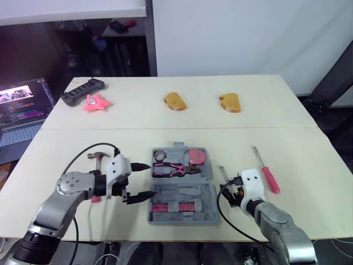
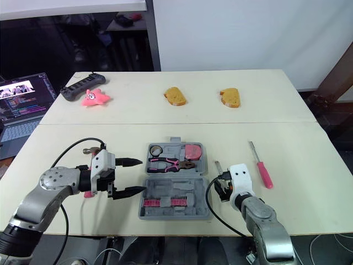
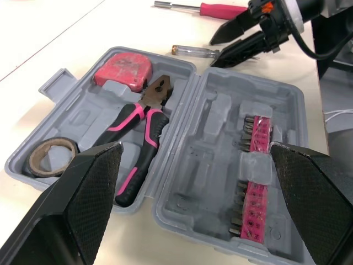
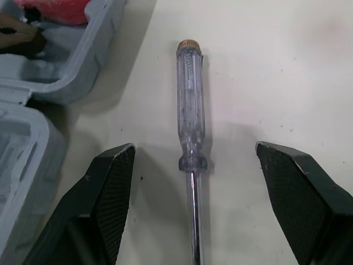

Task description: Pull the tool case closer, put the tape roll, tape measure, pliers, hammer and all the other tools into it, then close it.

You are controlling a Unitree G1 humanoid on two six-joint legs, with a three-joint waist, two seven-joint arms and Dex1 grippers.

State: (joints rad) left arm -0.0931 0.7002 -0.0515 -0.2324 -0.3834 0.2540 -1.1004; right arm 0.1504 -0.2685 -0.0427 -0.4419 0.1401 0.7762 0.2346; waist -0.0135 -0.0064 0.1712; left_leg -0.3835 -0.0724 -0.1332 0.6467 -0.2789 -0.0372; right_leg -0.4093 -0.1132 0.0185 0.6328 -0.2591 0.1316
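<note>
Tape roll (image 1: 160,154), tape measure (image 1: 196,157), pliers (image 1: 174,169) in open tool case (image 3: 209,138). Hammer (image 1: 99,157), clear screwdriver (image 4: 191,127), pink screwdriver (image 1: 267,174) left on tabletop (image 1: 309,160). Left pincer (image 1: 151,179) and right pincer (image 4: 194,146) both apart, empty.

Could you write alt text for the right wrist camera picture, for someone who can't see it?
A clear-handled screwdriver lies on the cream table between the two black tips of the open right pincer, not yet gripped. The edge of the open grey tool case sits close beside it.
</note>
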